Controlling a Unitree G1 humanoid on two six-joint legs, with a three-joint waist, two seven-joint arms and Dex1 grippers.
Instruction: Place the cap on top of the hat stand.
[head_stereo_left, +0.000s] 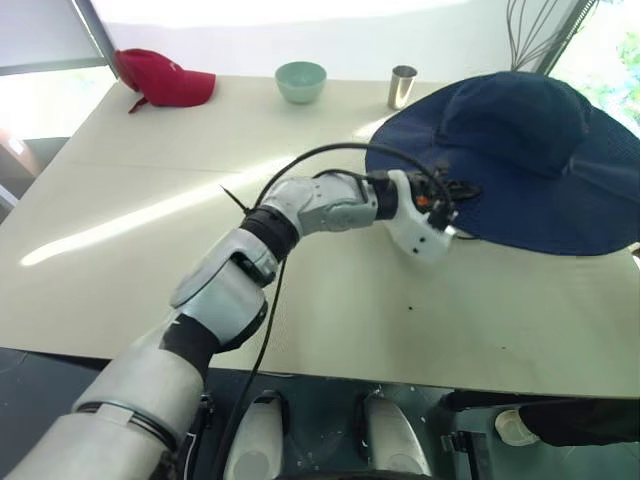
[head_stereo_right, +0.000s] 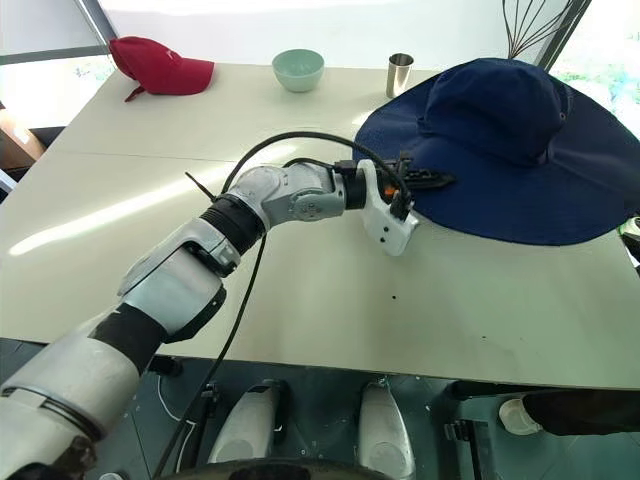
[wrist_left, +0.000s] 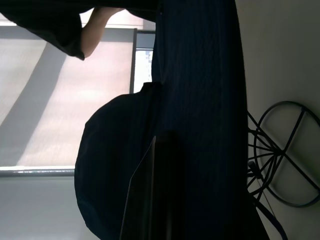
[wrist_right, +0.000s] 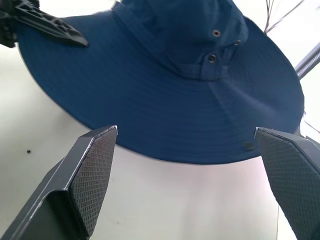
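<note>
left arm reaches level across the pale desk, its hand pressed together over the brim of the wide navy-blue fabric sun hat; right hand spread wide.

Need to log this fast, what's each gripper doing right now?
Left gripper: shut, fingers over the brim of the cap, gripping the fabric.
Right gripper: open, empty, facing the cap.
</note>
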